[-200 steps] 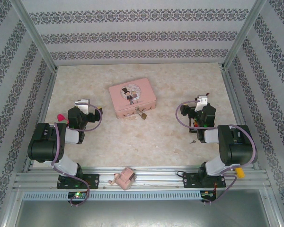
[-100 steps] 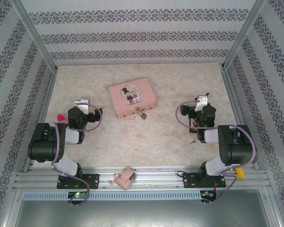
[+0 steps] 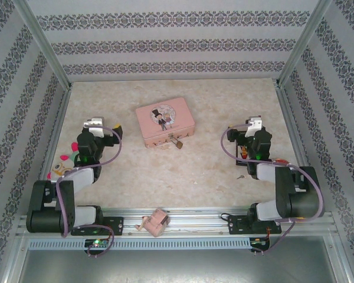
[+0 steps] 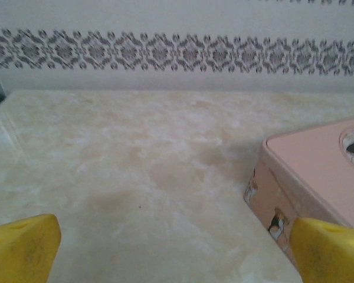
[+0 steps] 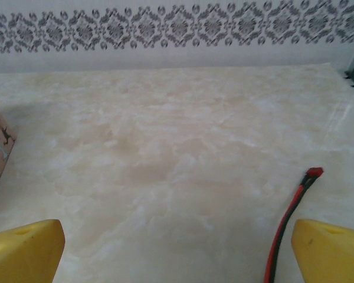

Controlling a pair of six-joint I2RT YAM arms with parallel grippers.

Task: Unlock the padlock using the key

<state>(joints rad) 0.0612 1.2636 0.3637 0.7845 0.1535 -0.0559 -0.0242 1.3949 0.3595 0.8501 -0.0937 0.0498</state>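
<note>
While left gripper [image 4: 177, 250] and right gripper [image 5: 177, 250] gape empty, table [image 3: 194, 171] spreads wide around tin [image 3: 148, 125]; padlock [image 3: 176, 142] sits at its near edge.

Left claw [image 4: 176, 250] and right claw [image 5: 177, 252] gape wide, empty.

Tin lid [image 3: 165, 119]: I see a drawn couple in an oval, with no lettering I can read.
Tin side [image 4: 264, 196]: small printed figures, no words that I can make out.
Padlock [image 3: 177, 142]: too small for me to read any marking or brand.
Walls [image 3: 165, 46]: bands of dark ornament, no letters, numbers or signs.
</note>
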